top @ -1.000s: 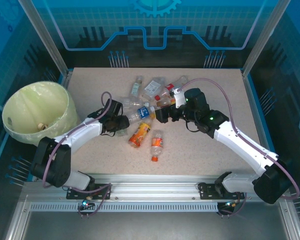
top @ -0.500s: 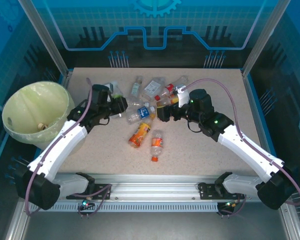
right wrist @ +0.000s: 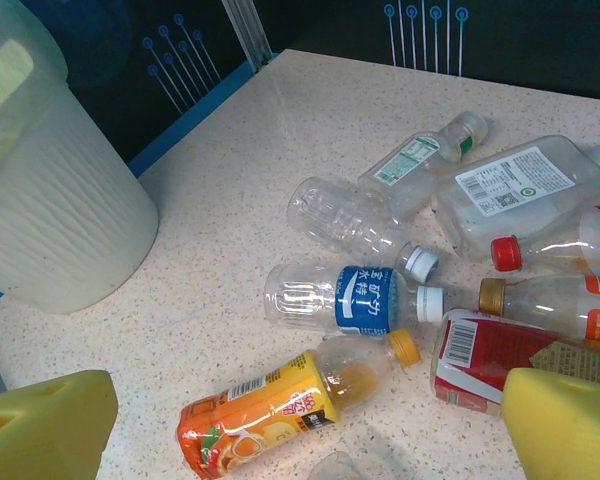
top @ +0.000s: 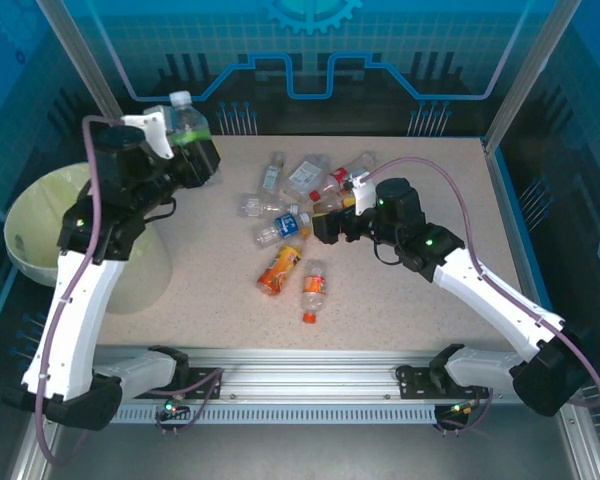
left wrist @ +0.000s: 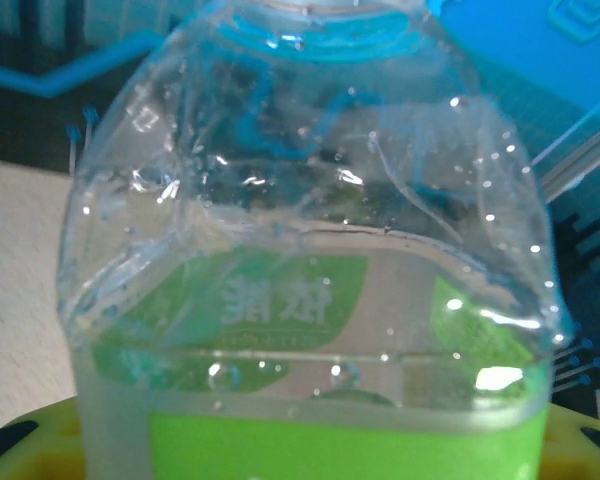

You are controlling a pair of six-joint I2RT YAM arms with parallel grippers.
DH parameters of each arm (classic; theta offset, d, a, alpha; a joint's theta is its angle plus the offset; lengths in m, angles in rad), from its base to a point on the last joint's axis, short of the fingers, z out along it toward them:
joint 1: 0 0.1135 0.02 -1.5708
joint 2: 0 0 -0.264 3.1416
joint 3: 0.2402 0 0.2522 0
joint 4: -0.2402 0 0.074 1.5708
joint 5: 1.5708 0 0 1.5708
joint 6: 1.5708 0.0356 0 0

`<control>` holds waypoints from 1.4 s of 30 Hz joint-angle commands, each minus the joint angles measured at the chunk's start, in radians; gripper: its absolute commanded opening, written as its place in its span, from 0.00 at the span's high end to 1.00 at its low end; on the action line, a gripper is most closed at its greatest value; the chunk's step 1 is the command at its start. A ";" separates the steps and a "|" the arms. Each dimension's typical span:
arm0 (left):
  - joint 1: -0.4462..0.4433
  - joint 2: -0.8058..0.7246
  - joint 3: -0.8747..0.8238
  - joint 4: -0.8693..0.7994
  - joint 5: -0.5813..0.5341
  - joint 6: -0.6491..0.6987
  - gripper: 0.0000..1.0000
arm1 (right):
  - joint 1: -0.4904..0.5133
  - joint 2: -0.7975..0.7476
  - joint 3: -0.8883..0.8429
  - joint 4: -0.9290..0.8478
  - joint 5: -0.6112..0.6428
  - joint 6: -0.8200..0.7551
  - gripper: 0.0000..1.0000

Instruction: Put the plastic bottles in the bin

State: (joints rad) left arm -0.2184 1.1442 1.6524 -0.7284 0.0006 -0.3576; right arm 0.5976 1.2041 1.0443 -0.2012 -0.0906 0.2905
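So here's where it's at: the left hand point(top: 193, 155) is pinching a green-label bottle point(top: 187, 122) around its lower body, cap end up, and has it lifted well clear of the surface point(top: 410, 300). From the left wrist camera you're staring right at the clear, dented upper half of the bottle with the yellow pads hugging it at the bottom edge. My guess is it's held high like that so it clears the rim of the bin point(top: 40, 215) on the way over. From above, the bottle sits near the bin's far right side, but I can't honestly say it's over the opening, so I'd call this the carry step, not the drop.

Meanwhile the right hand point(top: 322, 228) is spread wide and hangs well above the surface just beside the pile, fingers pointing at the blue-label bottle point(right wrist: 350, 298) with the orange bottle point(right wrist: 270, 405) lying right in front of it. Looks lined up for the next pick, probably to save time.

Plenty left to do: most of the bottles are lying on their sides in a loose cluster mid-surface, some touching each other, so grabbing one without nudging its neighbours could be fiddly.
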 commanded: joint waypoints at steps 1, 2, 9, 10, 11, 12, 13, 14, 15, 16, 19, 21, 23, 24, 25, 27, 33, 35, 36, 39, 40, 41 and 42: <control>0.011 -0.010 0.094 -0.090 -0.125 0.111 0.55 | 0.011 0.018 0.024 -0.008 0.005 -0.003 0.00; 0.013 -0.008 0.118 -0.100 -0.164 0.128 0.55 | 0.010 0.023 0.032 -0.013 0.004 -0.002 0.00; 0.077 0.000 0.173 -0.131 -0.534 0.243 0.55 | 0.011 0.049 0.048 -0.029 -0.002 0.009 0.00; 0.091 0.003 0.176 -0.137 -0.591 0.261 0.55 | 0.010 0.052 0.051 -0.030 -0.002 0.009 0.00; 0.105 0.007 0.176 -0.144 -0.634 0.271 0.55 | 0.011 0.055 0.053 -0.032 -0.003 0.010 0.00; 0.129 0.011 0.174 -0.157 -0.675 0.281 0.55 | 0.011 0.058 0.057 -0.033 -0.005 0.012 0.00; 0.157 0.015 0.168 -0.173 -0.699 0.284 0.55 | 0.011 0.061 0.059 -0.033 -0.005 0.013 0.00; 0.186 0.018 0.157 -0.187 -0.706 0.283 0.55 | 0.010 0.063 0.060 -0.035 -0.006 0.012 0.00; 0.218 0.020 0.141 -0.200 -0.705 0.280 0.55 | 0.011 0.067 0.062 -0.036 -0.007 0.013 0.00; 0.252 0.019 0.122 -0.207 -0.706 0.278 0.55 | 0.011 0.071 0.065 -0.037 -0.008 0.013 0.00; 0.334 0.014 0.063 -0.214 -0.699 0.266 0.54 | 0.011 0.084 0.075 -0.039 -0.015 0.014 0.00; 0.379 0.019 0.032 -0.210 -0.686 0.265 0.54 | 0.011 0.094 0.084 -0.043 -0.021 0.015 0.00; 0.425 0.037 0.018 -0.226 -0.683 0.263 0.54 | 0.010 0.105 0.093 -0.047 -0.028 0.016 0.00; 0.453 0.046 0.010 -0.235 -0.678 0.261 0.54 | 0.011 0.110 0.098 -0.047 -0.033 0.018 0.00; 0.478 0.053 0.004 -0.244 -0.669 0.256 0.54 | 0.011 0.114 0.102 -0.047 -0.037 0.018 0.00; 0.531 0.063 -0.010 -0.262 -0.652 0.245 0.54 | 0.010 0.123 0.106 -0.047 -0.044 0.018 0.00; 0.653 0.110 -0.014 -0.336 -0.616 0.201 0.54 | 0.011 0.132 0.112 -0.047 -0.051 0.022 0.00; 0.698 0.128 -0.015 -0.350 -0.593 0.191 0.53 | 0.011 0.134 0.114 -0.048 -0.052 0.023 0.00; 0.719 0.133 -0.017 -0.352 -0.571 0.185 0.53 | 0.011 0.133 0.114 -0.049 -0.052 0.025 0.00; 0.752 0.145 -0.022 -0.357 -0.509 0.162 0.49 | 0.011 0.130 0.114 -0.054 -0.049 0.024 0.00; 0.757 0.150 -0.023 -0.362 -0.496 0.153 0.48 | 0.011 0.129 0.114 -0.055 -0.048 0.024 0.00; 0.763 0.155 -0.026 -0.366 -0.487 0.144 0.46 | 0.011 0.129 0.114 -0.056 -0.045 0.024 0.00; 0.770 0.162 -0.028 -0.370 -0.473 0.133 0.44 | 0.011 0.129 0.114 -0.056 -0.044 0.024 0.00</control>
State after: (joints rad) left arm 0.5335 1.2953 1.6333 -1.0653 -0.5407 -0.1783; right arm 0.5976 1.3293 1.1244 -0.2398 -0.1211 0.3061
